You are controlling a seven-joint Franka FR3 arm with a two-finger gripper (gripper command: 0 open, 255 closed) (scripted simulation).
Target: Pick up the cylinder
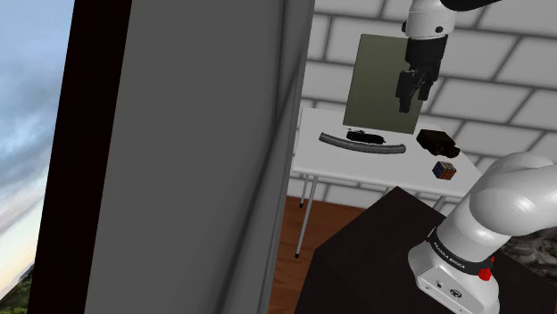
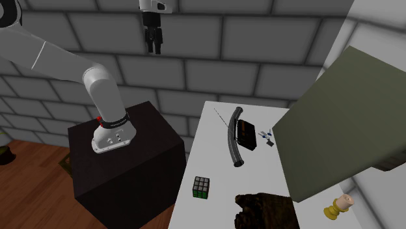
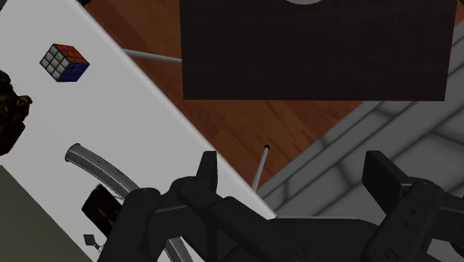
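The gripper (image 1: 412,89) hangs high up, off to the side of the white table (image 1: 357,174), its black fingers (image 3: 207,170) set wide apart with nothing between them, a stance that suits a first approach from above. The thing that best fits the task is, I judge, the long curved grey tube (image 2: 231,140). It lies flat near the table's middle, with a small black box (image 2: 246,133) touching or just beside its inner curve. That neighbour matters: coming down over the tube's free end, the one nearer the Rubik's cube (image 2: 202,187), would probably leave the fingers room. A dark brown lumpy object (image 2: 263,209) and an olive-green panel (image 2: 332,130) sit well apart from the gripper
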